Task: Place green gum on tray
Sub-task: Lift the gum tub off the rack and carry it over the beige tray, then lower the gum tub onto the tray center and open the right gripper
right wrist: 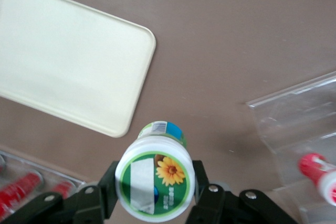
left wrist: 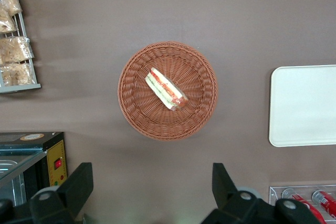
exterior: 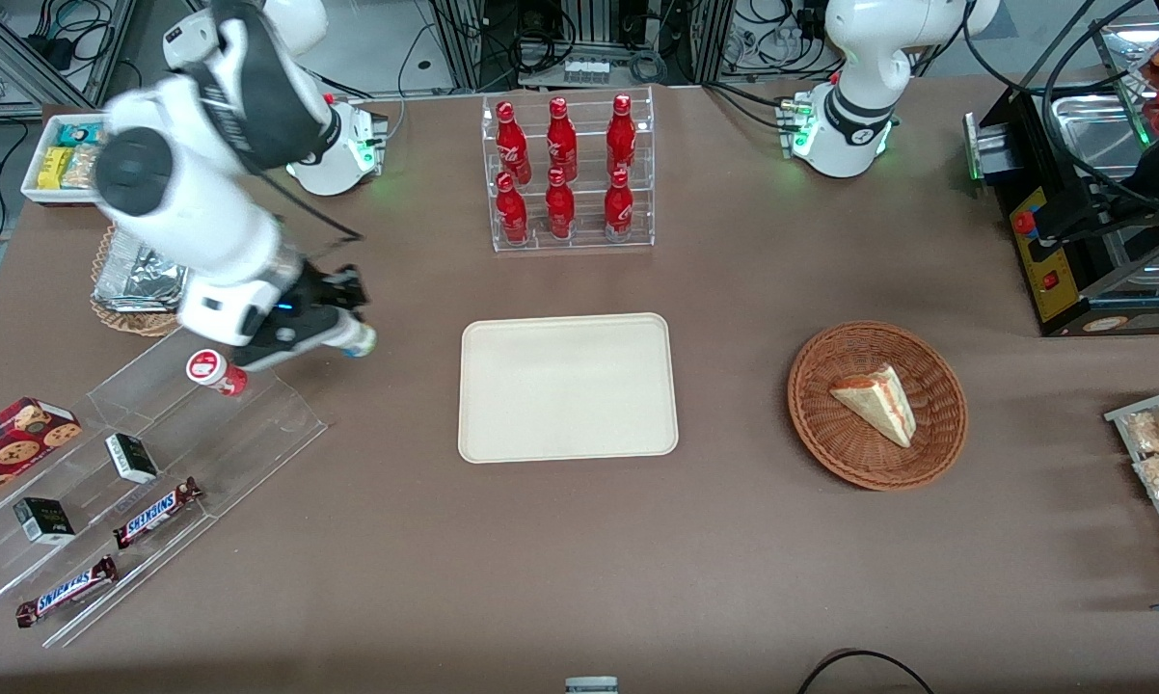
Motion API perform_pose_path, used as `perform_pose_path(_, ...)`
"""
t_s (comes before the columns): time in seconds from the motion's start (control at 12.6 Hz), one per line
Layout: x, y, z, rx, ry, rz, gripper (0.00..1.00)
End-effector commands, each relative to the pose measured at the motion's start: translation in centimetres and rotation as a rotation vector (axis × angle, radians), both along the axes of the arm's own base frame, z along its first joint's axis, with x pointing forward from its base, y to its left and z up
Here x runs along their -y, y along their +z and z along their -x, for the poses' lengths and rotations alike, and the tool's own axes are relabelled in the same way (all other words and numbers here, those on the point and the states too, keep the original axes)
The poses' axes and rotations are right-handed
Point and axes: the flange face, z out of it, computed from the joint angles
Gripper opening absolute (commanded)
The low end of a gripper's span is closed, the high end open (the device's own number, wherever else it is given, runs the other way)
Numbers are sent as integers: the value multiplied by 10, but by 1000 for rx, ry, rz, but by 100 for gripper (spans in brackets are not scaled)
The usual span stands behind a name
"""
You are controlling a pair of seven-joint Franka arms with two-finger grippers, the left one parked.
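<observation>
The gripper (exterior: pixel 348 333) hangs above the surface (exterior: pixel 560 540) with the green gum (right wrist: pixel 156 182) clamped between its fingers (right wrist: pixel 107 192), lifted off the surface. Toward the parked arm's end from the gripper lies the tray (exterior: pixel 568 387), near it but not under it. Just beside the gripper, nearer the front camera, the red bottle (exterior: pixel 216 372) sits on the clear stepped rack (exterior: pixel 252 424). Farther from the camera than the gripper stands the bottle rack (exterior: pixel 568 173).

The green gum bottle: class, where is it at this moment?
The green gum is clamped in the gripper, lifted above the bare table between the clear stepped rack and the tray, toward the working arm's end, not yet over the tray.
</observation>
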Motion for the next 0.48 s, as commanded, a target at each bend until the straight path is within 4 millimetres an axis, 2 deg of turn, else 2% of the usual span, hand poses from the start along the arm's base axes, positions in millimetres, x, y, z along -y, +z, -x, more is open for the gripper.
perform_pose_path(0.0,-68,-14,-17,18,-95,5,0)
perform_pose_path(0.08,-89,-28,-17,32,-119,8,0)
perform_pose_path(0.24,-135,-70,-12,57,-168,6,0)
perform_pose_path(0.4,-168,-102,-8,96,-223,-9,0)
